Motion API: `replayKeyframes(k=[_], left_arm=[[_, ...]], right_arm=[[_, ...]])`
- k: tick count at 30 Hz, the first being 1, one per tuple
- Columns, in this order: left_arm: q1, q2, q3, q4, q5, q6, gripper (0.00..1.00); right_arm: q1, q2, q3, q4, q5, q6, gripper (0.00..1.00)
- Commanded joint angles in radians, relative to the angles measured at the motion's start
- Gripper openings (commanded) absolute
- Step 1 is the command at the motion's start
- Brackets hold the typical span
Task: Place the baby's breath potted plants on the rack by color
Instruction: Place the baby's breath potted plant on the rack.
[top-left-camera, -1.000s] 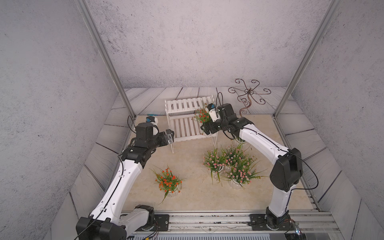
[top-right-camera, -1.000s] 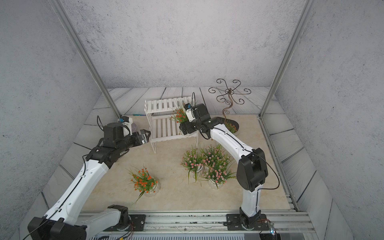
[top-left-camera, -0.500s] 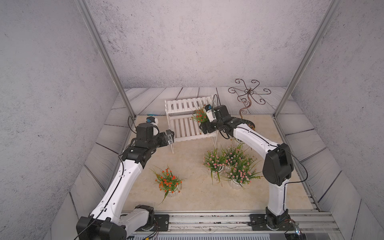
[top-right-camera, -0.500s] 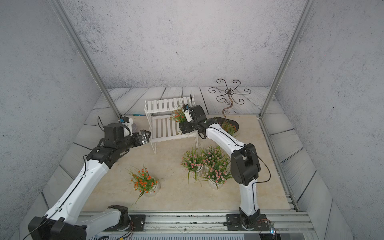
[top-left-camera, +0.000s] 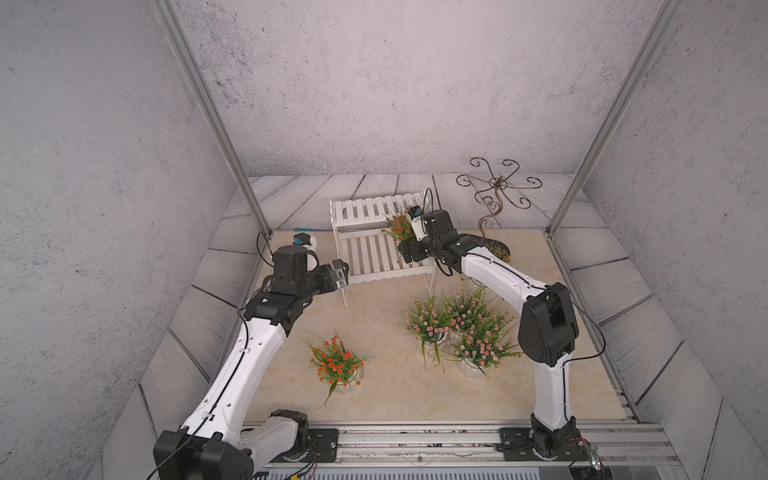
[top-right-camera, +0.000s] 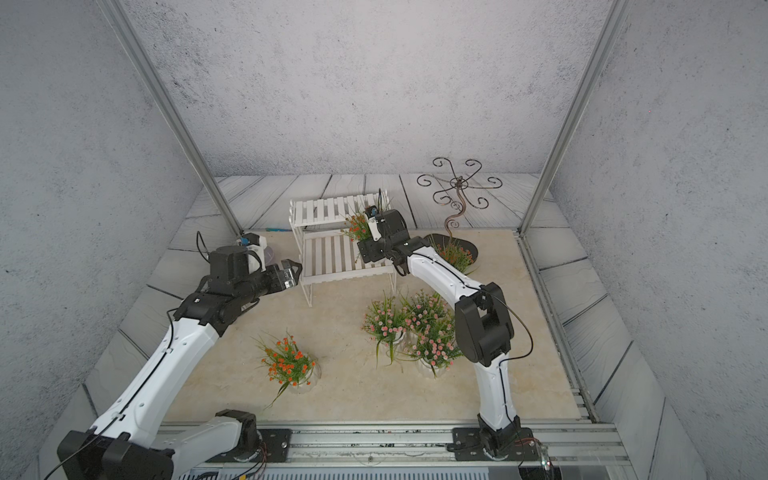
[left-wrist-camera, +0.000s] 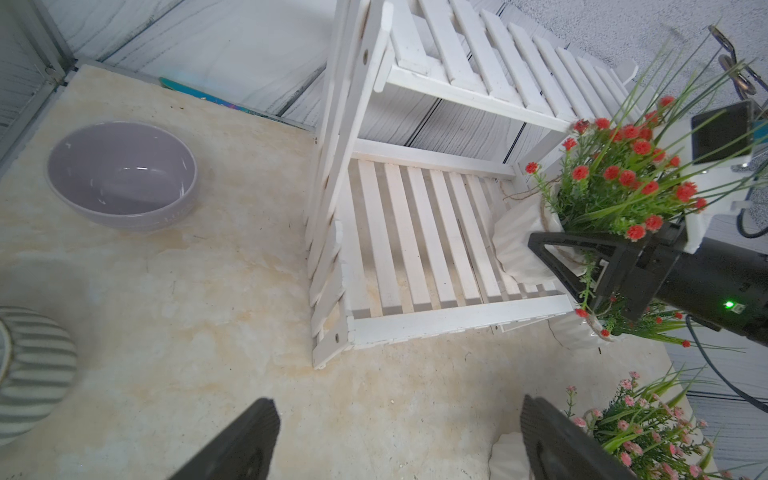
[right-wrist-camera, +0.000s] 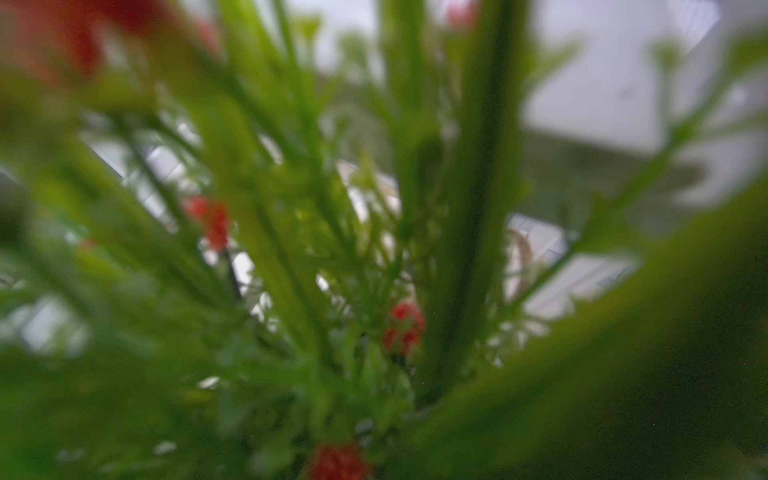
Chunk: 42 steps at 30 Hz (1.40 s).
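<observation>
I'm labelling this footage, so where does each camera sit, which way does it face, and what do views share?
Top views: high over the front rail, looking down at the table and rack; left arm and right arm show.
Left wrist: on the left arm, facing the rack's lower tier past the open left gripper.
Right wrist: buried in the orange-red plant's blurred leaves; no gripper shows.
Shared: left wrist and top views show the right gripper holding that plant.

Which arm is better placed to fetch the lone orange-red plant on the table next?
Left. The left gripper is open and empty beside the rack, nearer the lone orange-red plant; the right gripper holds a second orange-red plant at the rack.
</observation>
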<state>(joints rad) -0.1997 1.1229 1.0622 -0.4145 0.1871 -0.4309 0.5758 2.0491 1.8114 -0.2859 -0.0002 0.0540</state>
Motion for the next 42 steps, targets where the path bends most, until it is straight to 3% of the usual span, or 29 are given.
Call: replayKeyframes(k=[1,5,11,24,28,31,36,40,42], left_arm=[[-0.009,0.002,0.010,0.010,-0.002,0.005,0.95],[-0.009,-0.003,0.008,0.006,-0.002,0.007,0.95],[-0.009,-0.008,0.004,0.005,-0.001,0.006,0.95],[-0.009,-0.015,-0.015,-0.012,-0.020,0.007,0.95],[-0.009,-0.013,-0.016,-0.039,-0.032,0.012,0.95],[-0.009,-0.023,-0.018,-0.059,-0.046,0.019,0.95],[-0.007,-0.031,-0.030,-0.069,-0.049,0.015,0.95],[0.013,-0.042,-0.030,-0.087,-0.046,0.018,0.95],[0.041,-0.050,-0.030,-0.098,-0.025,0.017,0.95]], right_arm=[[-0.001,0.037,0.037,0.032,0.011,0.009,0.89],[-0.001,0.016,0.011,0.026,0.028,0.019,1.00],[-0.001,-0.101,-0.100,0.034,0.078,0.033,0.99],[-0.004,-0.411,-0.428,0.084,0.051,0.095,0.99],[-0.003,-0.488,-0.505,0.064,-0.035,0.104,0.92],[0.007,-0.564,-0.578,0.067,-0.184,0.080,0.92],[0.103,-0.628,-0.662,0.061,-0.383,-0.018,1.00],[0.315,-0.576,-0.669,0.023,-0.348,-0.163,0.99],[0.396,-0.540,-0.679,0.070,-0.331,-0.165,0.99]])
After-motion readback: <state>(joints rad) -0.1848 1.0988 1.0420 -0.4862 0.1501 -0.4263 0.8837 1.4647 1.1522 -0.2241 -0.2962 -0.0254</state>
